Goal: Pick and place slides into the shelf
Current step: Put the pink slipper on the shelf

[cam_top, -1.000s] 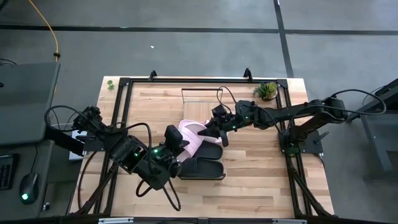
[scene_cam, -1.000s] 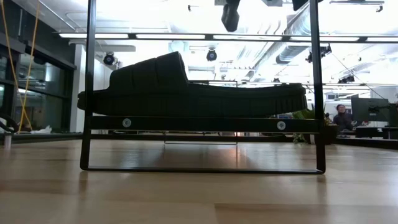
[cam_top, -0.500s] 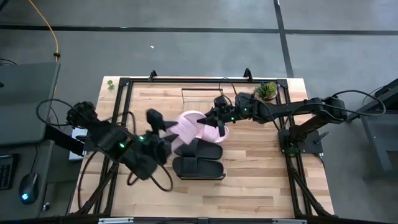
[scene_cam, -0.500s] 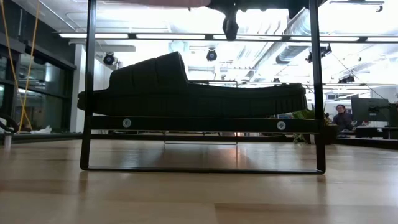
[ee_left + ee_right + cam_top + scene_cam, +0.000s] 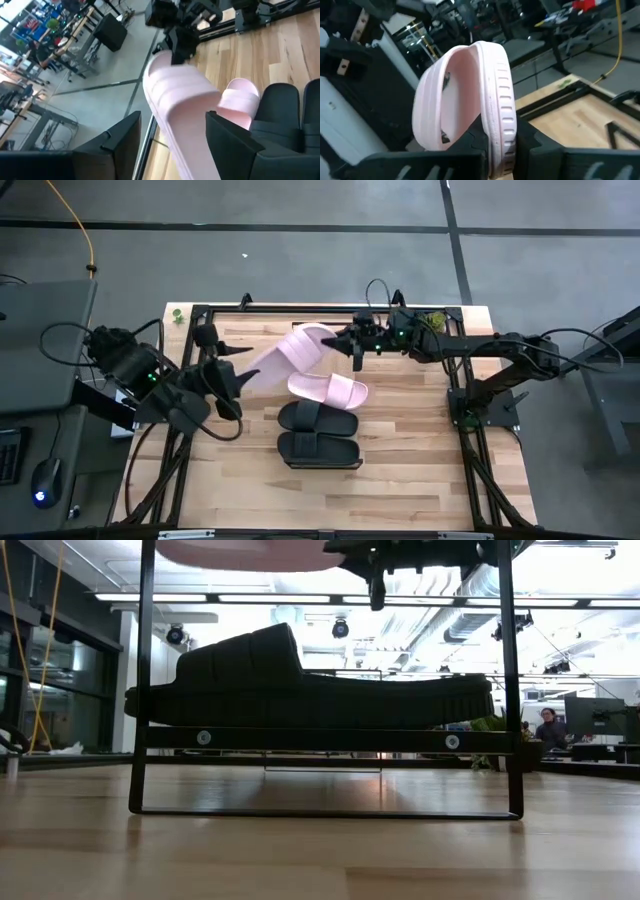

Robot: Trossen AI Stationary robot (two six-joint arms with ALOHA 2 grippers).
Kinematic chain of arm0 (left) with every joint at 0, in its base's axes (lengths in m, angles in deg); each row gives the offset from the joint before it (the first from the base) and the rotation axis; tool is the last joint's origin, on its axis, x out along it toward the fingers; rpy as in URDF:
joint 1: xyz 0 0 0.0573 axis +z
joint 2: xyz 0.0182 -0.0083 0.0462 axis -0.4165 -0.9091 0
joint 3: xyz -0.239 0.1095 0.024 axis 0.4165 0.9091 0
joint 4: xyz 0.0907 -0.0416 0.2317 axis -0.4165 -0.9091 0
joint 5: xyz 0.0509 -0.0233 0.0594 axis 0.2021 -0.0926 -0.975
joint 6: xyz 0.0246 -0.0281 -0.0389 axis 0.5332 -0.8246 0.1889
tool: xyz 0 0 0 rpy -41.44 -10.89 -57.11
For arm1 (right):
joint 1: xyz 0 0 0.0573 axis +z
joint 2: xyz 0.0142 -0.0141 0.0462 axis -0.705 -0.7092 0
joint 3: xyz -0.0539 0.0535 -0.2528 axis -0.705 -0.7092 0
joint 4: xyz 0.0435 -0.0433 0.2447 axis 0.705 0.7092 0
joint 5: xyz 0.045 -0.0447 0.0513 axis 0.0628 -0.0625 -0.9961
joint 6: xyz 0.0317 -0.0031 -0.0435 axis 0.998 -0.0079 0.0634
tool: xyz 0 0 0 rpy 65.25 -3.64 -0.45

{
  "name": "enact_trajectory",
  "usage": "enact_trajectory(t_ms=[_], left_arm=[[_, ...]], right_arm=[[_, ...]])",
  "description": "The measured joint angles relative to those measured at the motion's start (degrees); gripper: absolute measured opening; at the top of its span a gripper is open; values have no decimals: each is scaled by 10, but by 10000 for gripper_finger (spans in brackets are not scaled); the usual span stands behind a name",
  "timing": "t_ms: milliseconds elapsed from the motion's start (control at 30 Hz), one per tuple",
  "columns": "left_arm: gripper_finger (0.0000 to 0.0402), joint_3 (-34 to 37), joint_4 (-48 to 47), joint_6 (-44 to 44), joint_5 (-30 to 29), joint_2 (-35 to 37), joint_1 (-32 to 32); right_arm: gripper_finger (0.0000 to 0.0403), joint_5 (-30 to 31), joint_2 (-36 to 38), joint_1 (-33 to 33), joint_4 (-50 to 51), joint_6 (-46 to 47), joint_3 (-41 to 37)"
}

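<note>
Shelf [image 5: 420, 470] is carrying a pink slide [image 5: 328, 389] lying flat, touching two black slides [image 5: 318, 435] just in front of it. Second pink slide [image 5: 290, 352] is hanging in the air just behind the flat pink slide, right gripper [image 5: 352, 343] pinching its end, fingers pressed onto the sole edge. Left gripper [image 5: 232, 366] is sitting spread wide at that slide's other end, its fingers either side, not gripping. Black slide [image 5: 300, 680] is lying on the shelf [image 5: 325, 738] in the low view.

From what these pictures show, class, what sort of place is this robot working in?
Probably an open robotics lab or workshop. The plank table stands on a bare grey floor, ceiling light strips and exposed ducts run overhead, and a person sits among desks and monitors in the background.
</note>
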Motion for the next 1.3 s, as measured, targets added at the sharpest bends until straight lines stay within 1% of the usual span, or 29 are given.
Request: enact_trajectory(t_ms=[100,200,300,400,467,533,700,767,833,933,1133,1300], left_arm=[[197,0,-26,-21,0,7,0],[191,10,-47,-50,-14,19,1],[188,45,-46,-73,-22,48,23],[189,108,-20,-96,-19,93,50],[190,169,36,-82,-5,128,78],[189,239,118,-37,23,167,105],[182,417,375,109,133,264,169],[178,470,462,145,171,294,191],[175,508,517,169,207,314,210],[171,542,560,181,251,329,233],[170,588,575,167,317,330,248],[163,651,649,171,331,330,247]], right_arm=[[18,1,17,-15,4,-4,0],[18,1,49,-29,17,-10,0],[18,1,87,-39,53,-26,0],[18,9,127,-43,92,-36,-7],[18,20,156,-43,113,-43,-13],[18,30,187,-43,125,-49,-26],[18,65,272,-43,128,-48,-85],[18,72,306,-43,126,-40,-114],[18,87,337,-43,124,-29,-147],[18,113,376,-42,119,-19,-194],[18,162,425,-41,88,-19,-288],[18,172,431,-41,6,-10,-362]])
